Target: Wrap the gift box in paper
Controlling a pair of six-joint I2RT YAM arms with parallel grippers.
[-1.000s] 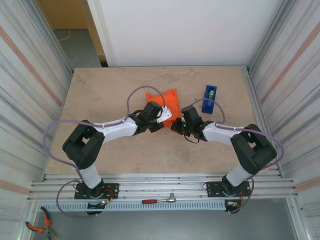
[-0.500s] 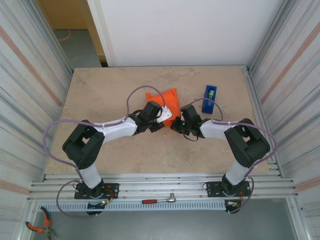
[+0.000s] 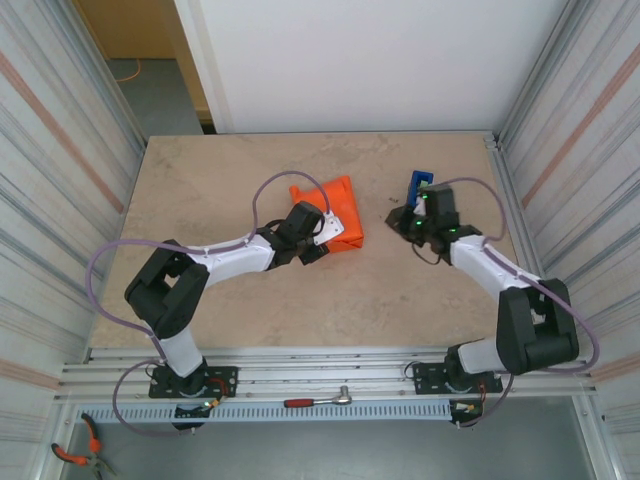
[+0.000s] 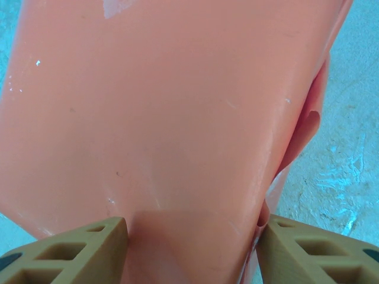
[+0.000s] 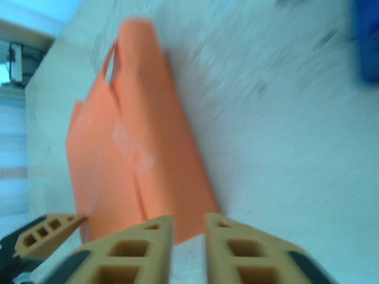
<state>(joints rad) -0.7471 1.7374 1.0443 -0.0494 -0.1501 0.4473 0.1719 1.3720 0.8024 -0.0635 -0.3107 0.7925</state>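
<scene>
Nearest the arms' bases, the left gripper (image 4: 192, 226) grasps the near end of the paper (image 3: 338, 208), one finger pressed against each side of the folded orange bundle, which lies mid-table (image 3: 220, 180). Off to the right, the right gripper (image 5: 188, 220) hovers with its fingers slightly parted, holding nothing, and the blue tape dispenser (image 3: 418, 184) sits just beyond it

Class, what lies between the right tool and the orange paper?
Bare table separates the right tool from the paper, as the top view shows.
</scene>
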